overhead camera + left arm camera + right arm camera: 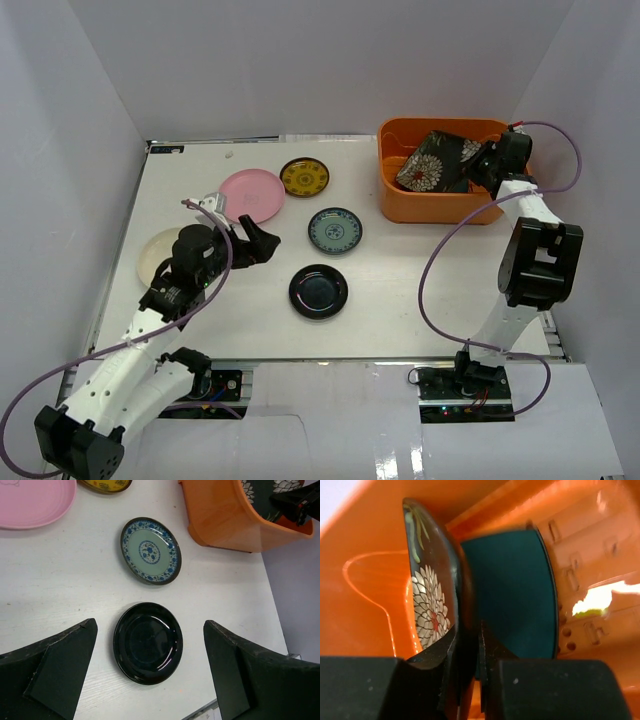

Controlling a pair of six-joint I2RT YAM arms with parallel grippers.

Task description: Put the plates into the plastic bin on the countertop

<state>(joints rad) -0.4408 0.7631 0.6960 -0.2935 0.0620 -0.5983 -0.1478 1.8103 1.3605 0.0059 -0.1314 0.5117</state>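
The right claw (467,640) pinches the flowered black plate (427,605) by its edge, holding it upright inside the orange bin (440,208) beside a teal plate (515,595). Its arm reaches forward with the elbow raised. The left claw (262,243) gapes wide near the round black plate (318,291) on the countertop (420,290).

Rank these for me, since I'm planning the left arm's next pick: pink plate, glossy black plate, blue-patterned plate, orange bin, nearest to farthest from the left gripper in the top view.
From the left gripper:
1. Pink plate, just beyond it.
2. Glossy black plate, near-right, and blue-patterned plate, right: too close to call.
3. Orange bin, far right corner.
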